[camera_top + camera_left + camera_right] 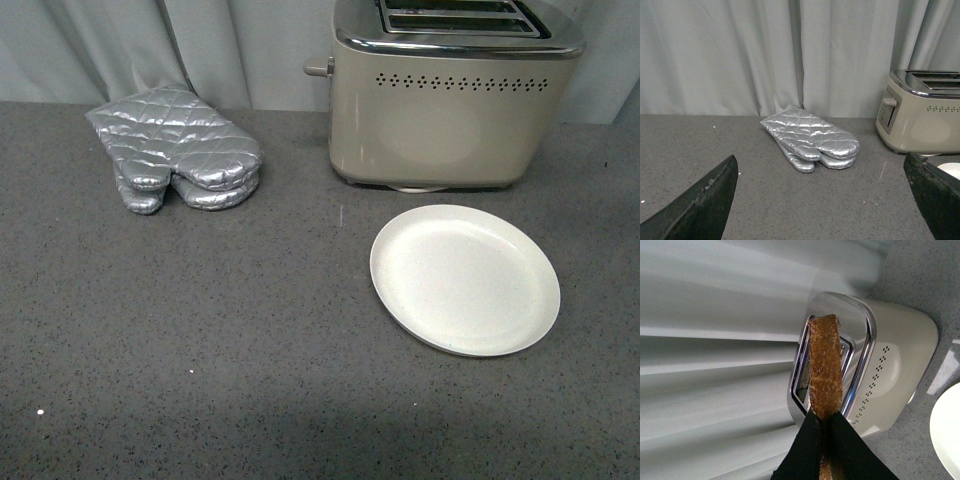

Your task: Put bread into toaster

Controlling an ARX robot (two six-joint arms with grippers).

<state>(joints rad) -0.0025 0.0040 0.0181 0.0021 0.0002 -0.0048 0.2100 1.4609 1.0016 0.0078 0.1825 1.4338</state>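
Note:
In the right wrist view my right gripper (pixel 823 421) is shut on the bread (pixel 825 370), a brown-crusted slice seen edge-on, hanging above the chrome top of the toaster (pixel 890 365) and lined up over its slots. The beige toaster (pixel 450 110) stands at the back right of the counter in the front view, both slots empty there. The toaster (pixel 925 120) also shows at the edge of the left wrist view. My left gripper (pixel 825 200) is open, high over bare counter, its dark fingers (pixel 705 205) wide apart. Neither arm shows in the front view.
A round white plate (pixel 465 280) lies empty in front of the toaster. Silver quilted oven mitts (pixel 175 150) are stacked at the back left, and the oven mitts (pixel 810 137) lie ahead of my left gripper. A grey curtain (pixel 200 50) hangs behind the speckled counter (pixel 200 350).

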